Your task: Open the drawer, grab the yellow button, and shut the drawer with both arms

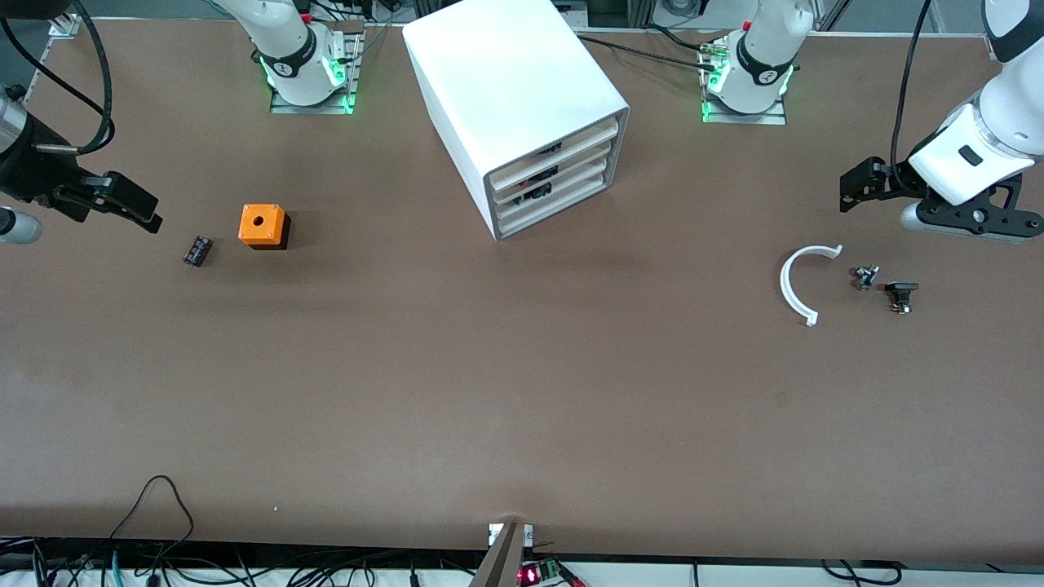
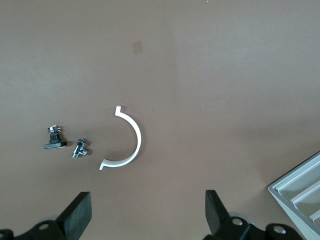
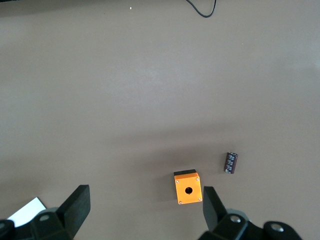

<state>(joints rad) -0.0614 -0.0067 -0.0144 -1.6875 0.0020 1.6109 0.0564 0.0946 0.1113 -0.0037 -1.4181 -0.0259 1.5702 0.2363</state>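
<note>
My left claw (image 1: 852,189) hangs with its fingers (image 2: 77,212) spread wide and nothing between them, up over bare desk (image 1: 522,391) at the left arm's end, close to that end's edge. Below it lie a white half-ring clip (image 1: 795,285), a small metal fitting (image 1: 865,276) just beside the clip's open side, and a small black part (image 1: 900,293) just beside that, nearer to the desk's end. All three lie apart from one another.

My right claw (image 1: 134,204) is also spread wide and empty, over the desk at the right arm's end. Near it sit a small dark cylinder (image 1: 196,249) lying on its side and, just beside that toward the cabinet, an orange cube with a hole (image 1: 262,224) in its top face.

The white cabinet (image 1: 514,98) stands between the two arm bases, turned at an angle so its front faces the left arm's end. Its top drawer (image 1: 555,147) is pushed in, flush with the two below. The button cannot be seen.

A broad stretch of brown desk lies bare in front of the cabinet and all along the edge nearest the front camera.
</note>
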